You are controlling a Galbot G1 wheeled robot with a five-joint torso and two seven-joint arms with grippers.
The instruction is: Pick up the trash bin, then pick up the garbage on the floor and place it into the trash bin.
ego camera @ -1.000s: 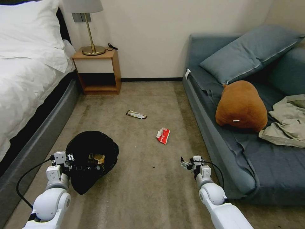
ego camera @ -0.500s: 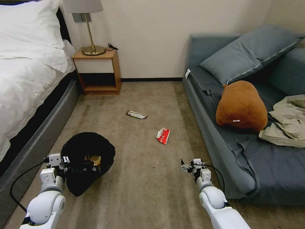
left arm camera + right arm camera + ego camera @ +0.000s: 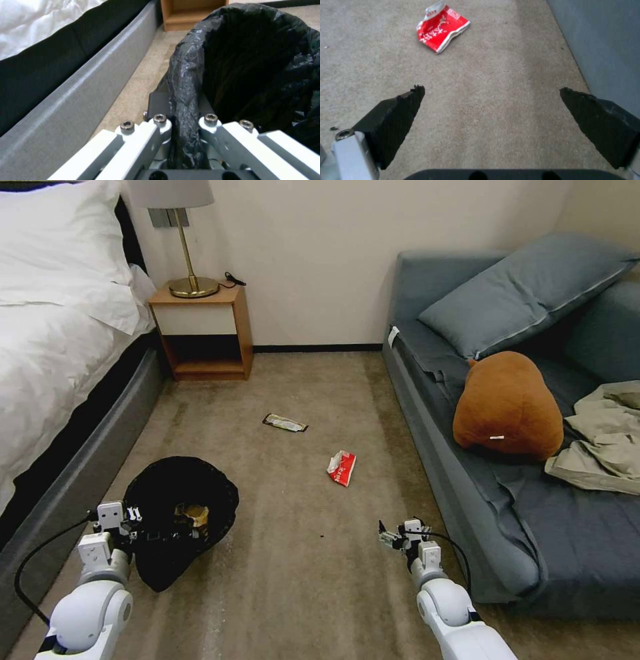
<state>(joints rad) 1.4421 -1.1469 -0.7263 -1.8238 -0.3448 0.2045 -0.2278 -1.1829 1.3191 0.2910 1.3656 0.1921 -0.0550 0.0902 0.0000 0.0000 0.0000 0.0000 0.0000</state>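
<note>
Low at your eight o'clock, beside the bed frame (image 3: 67, 493), your left end effector (image 3: 143, 523) is clamped on the bag-lined rim of the trash bin (image 3: 177, 483), which hangs just above the carpet (image 3: 300, 580) with crumpled brown paper (image 3: 191, 513) inside. Your right end effector (image 3: 390, 535) hovers at four o'clock, its jaws spread wide and empty. The red-white packet (image 3: 341, 467) lies at eleven o'clock from it, near the sofa (image 3: 467, 493); the dark wrapper (image 3: 285, 423) lies farther off. Collection looks about half done. Next, you likely need to reach forward, lower over the packet, and pinch it.
</note>
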